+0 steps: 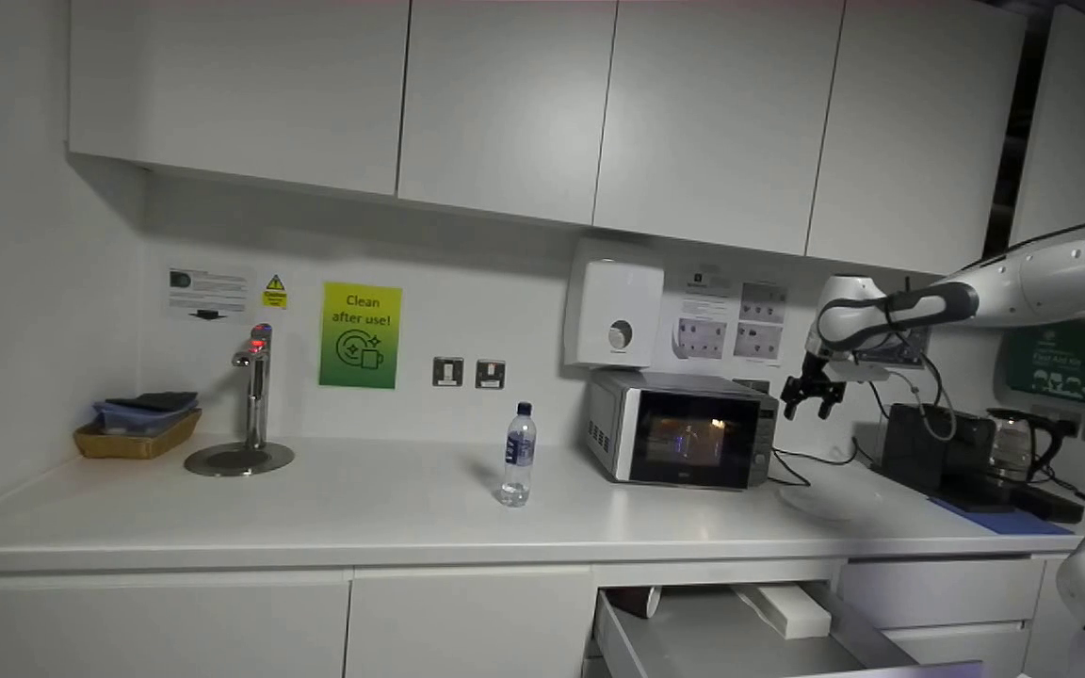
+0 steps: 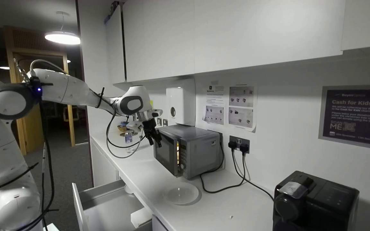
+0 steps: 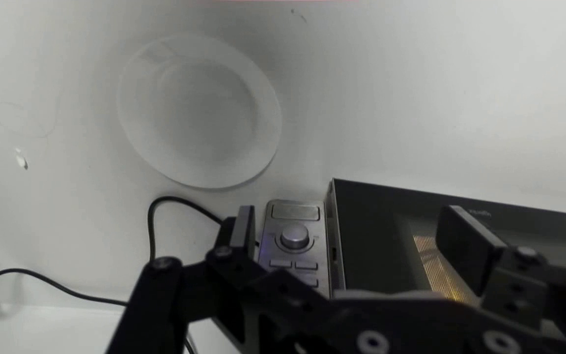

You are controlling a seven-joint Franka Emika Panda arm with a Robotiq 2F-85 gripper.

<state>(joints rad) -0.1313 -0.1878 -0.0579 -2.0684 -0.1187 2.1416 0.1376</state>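
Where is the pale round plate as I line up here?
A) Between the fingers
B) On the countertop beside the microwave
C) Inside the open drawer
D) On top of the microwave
B: an exterior view shows the pale round plate lying on the countertop, a gap between it and the microwave, and in the wrist view the fingers stand apart without holding it.

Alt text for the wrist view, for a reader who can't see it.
Open, empty black pincer before a boxy silver and black microwave, lit inside; at upper left, a pale round plate lies on a white counter.
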